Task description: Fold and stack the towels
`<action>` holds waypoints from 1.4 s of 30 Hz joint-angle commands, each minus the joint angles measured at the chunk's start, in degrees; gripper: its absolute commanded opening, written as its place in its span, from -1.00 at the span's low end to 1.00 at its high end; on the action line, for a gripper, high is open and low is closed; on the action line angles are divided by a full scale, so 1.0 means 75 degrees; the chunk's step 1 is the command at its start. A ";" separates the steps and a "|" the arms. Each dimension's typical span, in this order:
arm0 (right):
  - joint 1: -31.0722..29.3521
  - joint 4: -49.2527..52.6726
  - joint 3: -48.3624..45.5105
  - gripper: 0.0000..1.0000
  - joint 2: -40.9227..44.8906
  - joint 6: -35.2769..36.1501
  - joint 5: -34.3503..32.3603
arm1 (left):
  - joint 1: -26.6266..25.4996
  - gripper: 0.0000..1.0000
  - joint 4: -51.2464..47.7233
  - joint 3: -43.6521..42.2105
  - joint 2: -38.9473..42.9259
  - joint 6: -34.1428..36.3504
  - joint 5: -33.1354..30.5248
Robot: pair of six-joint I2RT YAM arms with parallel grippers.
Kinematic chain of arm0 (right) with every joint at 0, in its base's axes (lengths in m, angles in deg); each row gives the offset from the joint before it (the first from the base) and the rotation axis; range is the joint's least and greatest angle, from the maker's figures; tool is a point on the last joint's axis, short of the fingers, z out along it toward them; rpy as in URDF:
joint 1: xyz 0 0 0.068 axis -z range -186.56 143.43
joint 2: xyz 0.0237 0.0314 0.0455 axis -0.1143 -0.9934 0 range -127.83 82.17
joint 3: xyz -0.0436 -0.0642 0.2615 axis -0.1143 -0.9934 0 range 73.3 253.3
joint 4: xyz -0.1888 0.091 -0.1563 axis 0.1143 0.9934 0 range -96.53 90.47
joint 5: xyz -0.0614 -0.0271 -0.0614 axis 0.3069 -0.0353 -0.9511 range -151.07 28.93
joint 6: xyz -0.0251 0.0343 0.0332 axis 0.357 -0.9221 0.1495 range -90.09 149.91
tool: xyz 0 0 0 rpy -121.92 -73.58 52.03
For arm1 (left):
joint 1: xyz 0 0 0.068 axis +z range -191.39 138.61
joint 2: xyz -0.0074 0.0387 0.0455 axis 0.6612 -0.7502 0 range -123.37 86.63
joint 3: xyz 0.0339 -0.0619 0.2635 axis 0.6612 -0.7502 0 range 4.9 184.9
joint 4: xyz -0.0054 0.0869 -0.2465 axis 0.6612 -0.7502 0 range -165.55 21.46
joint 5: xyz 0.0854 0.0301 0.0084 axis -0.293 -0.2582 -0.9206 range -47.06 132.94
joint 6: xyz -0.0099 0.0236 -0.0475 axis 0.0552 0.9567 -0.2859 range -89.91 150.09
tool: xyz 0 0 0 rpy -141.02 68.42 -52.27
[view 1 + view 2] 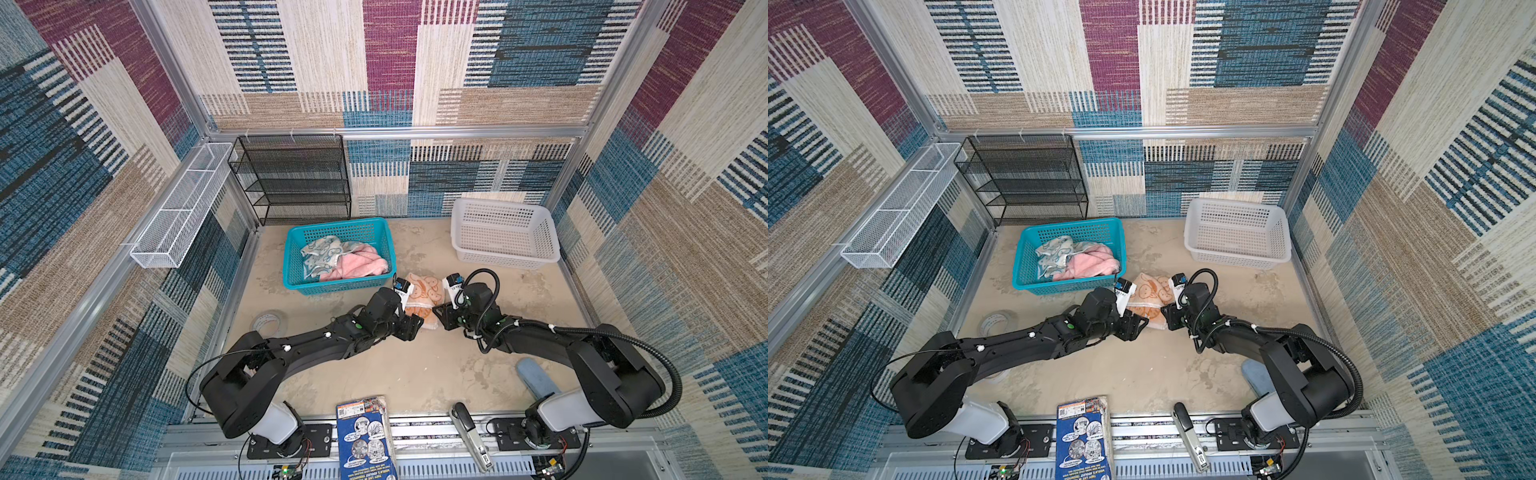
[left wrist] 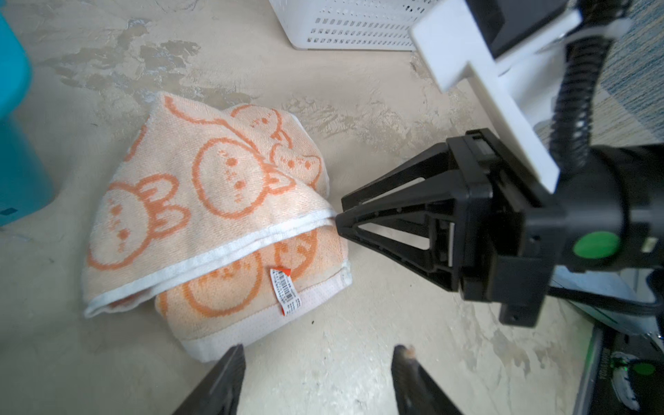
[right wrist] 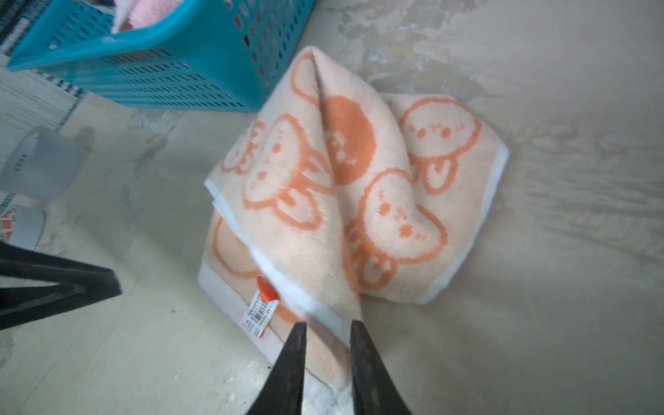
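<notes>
Read the clock as laid on the mottled beige tabletop (image 1: 415, 374) in both top views, with twelve at the back wall. The peach terry towel with orange rabbit print (image 1: 422, 299) lies just past centre toward twelve, roughly folded with its layers askew. The right gripper (image 3: 328, 328) has its jaws part open at a white-hemmed corner of the upper layer. The cloth rises from there in a tented ridge, so a hold there seems meant to draw that layer square over the one beneath. The left gripper (image 2: 319, 355) hangs with jaws apart and empty over bare table, just beside the peach towel's woven end band at its seven-o'clock side. It is probably placed to pin or take the neighbouring corner. The blue printed terry towel (image 1: 322, 251) and the plain pink terry towel (image 1: 361, 266) lie crumpled in the teal perforated plastic basket (image 1: 293, 270) at eleven o'clock, not yet folded. The white perforated plastic basket (image 1: 505, 257) stands at two o'clock.
</notes>
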State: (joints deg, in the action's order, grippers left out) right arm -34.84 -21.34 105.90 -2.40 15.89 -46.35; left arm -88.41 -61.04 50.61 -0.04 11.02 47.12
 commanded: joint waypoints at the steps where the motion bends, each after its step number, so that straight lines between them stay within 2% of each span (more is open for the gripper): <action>1: -0.0006 -0.0644 0.0086 -0.50 -0.0183 0.0103 0.0777 | 0.0001 0.38 0.0190 -0.0095 0.0038 0.0363 -0.0249; 6: -0.0007 -0.0875 0.0189 -0.50 -0.0590 0.0030 0.0702 | 0.0012 0.38 0.0399 -0.0270 0.0002 0.0191 -0.0312; 14: -0.0015 -0.0781 0.0166 -0.53 -0.0416 0.0190 0.0051 | 0.0038 0.38 0.0319 -0.0187 -0.0160 0.0152 -0.0277; 15: -0.0009 -0.0673 0.0187 -0.45 -0.0379 0.0216 -0.0151 | 0.0037 0.39 0.0259 -0.0157 -0.0170 0.0161 -0.0294; 18: -0.0010 -0.0197 0.0256 -0.01 -0.0190 0.0330 -0.1095 | 0.0046 0.52 0.0206 -0.0120 -0.0108 0.0099 -0.0343; 19: -0.0005 -0.0040 0.0273 0.08 -0.0128 0.0344 -0.1492 | 0.0043 0.59 0.0198 -0.0130 -0.0084 0.0084 -0.0400; 22: -0.0009 0.0169 0.0282 0.10 -0.0143 0.0527 -0.1994 | 0.0043 0.71 0.0119 -0.0131 -0.0037 0.0070 -0.0556; 26: -0.0007 0.0001 0.0267 -0.06 -0.0499 0.0515 -0.1441 | 0.0038 0.71 0.0033 -0.0122 -0.0051 0.0059 -0.0610; 29: -0.0006 -0.0351 0.0206 -0.37 -0.0686 0.0335 -0.0698 | 0.0036 0.68 -0.0050 -0.0084 -0.0054 0.0058 -0.0640; 31: -0.0021 -0.0608 0.0189 -0.65 -0.0630 0.0131 -0.0139 | 0.0047 0.67 -0.0108 -0.0083 -0.0024 0.0102 -0.0663; 34: -0.0045 -0.0801 0.0232 -0.95 -0.0351 -0.0120 0.0265 | 0.0045 0.66 -0.0171 -0.0117 0.0025 0.0192 -0.0736; 35: -0.0045 -0.0797 0.0285 -1.00 -0.0264 -0.0174 0.0346 | 0.0041 0.65 -0.0195 -0.0127 0.0059 0.0220 -0.0751; 42: -0.0103 -0.0291 0.0881 -1.00 0.0107 -0.0754 0.0693 | 0.0038 0.64 0.0214 -0.0299 0.0121 0.0287 -0.0531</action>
State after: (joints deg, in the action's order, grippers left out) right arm -35.47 -23.37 111.48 -2.32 13.44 -43.83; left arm -88.13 -61.39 48.82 0.55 12.05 41.88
